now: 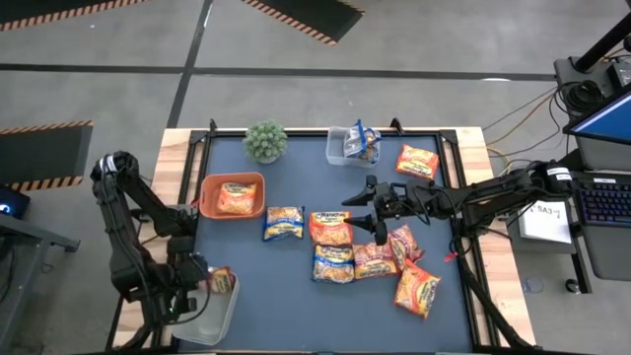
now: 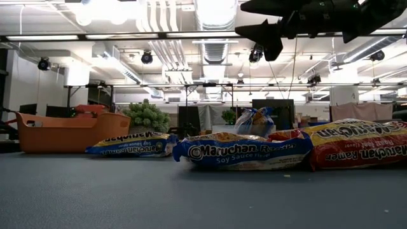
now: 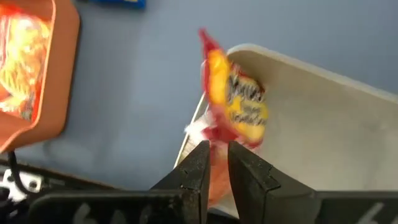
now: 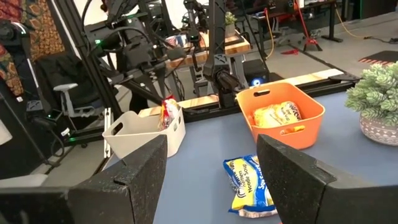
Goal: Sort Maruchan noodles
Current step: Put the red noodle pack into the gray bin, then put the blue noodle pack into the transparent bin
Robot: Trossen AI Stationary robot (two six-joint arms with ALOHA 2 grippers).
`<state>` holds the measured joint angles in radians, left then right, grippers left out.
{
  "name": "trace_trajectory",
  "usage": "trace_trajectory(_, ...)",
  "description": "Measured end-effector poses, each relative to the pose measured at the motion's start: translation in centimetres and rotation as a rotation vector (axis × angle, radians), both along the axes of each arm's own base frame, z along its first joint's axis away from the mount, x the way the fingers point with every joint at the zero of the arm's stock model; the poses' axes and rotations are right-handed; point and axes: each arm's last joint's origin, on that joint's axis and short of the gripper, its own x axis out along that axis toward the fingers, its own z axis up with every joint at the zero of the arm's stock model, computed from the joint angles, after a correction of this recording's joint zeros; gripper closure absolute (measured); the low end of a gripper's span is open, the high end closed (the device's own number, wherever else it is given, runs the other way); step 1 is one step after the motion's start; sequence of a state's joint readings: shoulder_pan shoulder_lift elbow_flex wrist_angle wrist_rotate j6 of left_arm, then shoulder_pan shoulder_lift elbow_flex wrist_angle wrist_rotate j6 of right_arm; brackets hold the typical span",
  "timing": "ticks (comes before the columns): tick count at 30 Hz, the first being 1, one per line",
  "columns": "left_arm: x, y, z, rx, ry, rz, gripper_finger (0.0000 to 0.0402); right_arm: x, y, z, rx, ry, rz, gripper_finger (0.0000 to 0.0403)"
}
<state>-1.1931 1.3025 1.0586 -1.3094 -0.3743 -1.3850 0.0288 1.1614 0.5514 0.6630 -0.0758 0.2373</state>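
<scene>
My left gripper (image 1: 201,279) is at the table's near left corner, shut on a dark red and yellow noodle packet (image 3: 231,102) held over the rim of a white tub (image 3: 323,124). The packet also shows in the right wrist view (image 4: 168,112). My right gripper (image 1: 367,212) hovers part open and empty above a cluster of several packets (image 1: 333,247) lying flat on the blue mat. It shows at the top of the low view (image 2: 273,32). An orange tray (image 1: 207,192) holds one orange-yellow packet (image 1: 237,199). My left gripper pinches one end of the red packet (image 3: 214,146) between its two fingers (image 3: 198,163). The packet sticks out past the fingertips, lifted clear, over the white tub's edge.
A blue-and-yellow packet (image 1: 284,223) lies beside the orange tray. One orange packet (image 1: 417,161) lies at the far right. A clear tub (image 1: 340,148) with a blue packet and a potted plant (image 1: 265,141) stand at the far edge. Bare mat lies at the near middle.
</scene>
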Motion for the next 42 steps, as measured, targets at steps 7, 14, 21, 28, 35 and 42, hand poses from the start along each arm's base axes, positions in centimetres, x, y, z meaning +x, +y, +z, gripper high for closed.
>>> trace_trajectory(7,0.6,-0.1,1.9,-0.012,-0.086,0.016,0.0363,0.0,0.2,0.0,0.009,0.005,0.008,0.0165)
trace_trajectory(14,2.0,-0.1,5.0,0.067,-0.405,0.006,0.0363,0.0,0.0,-0.6,0.143,0.071,-0.061,0.0165)
trace_trajectory(21,4.4,0.5,7.4,0.312,-0.611,-0.098,0.0363,-0.2,-0.3,-1.8,0.268,0.185,-0.215,0.0171)
trace_trajectory(28,8.0,3.3,6.6,0.433,-0.456,-0.095,0.0363,-0.3,-0.5,-2.0,0.327,0.197,-0.272,0.0175)
trace_trajectory(35,11.9,6.5,2.9,0.434,-0.272,-0.164,0.0363,-0.2,-0.6,-1.8,0.354,0.192,-0.286,0.0174)
trace_trajectory(42,14.7,9.1,-1.5,0.335,-0.282,-0.243,0.0363,0.5,-0.6,-0.4,0.311,0.211,-0.302,0.0175)
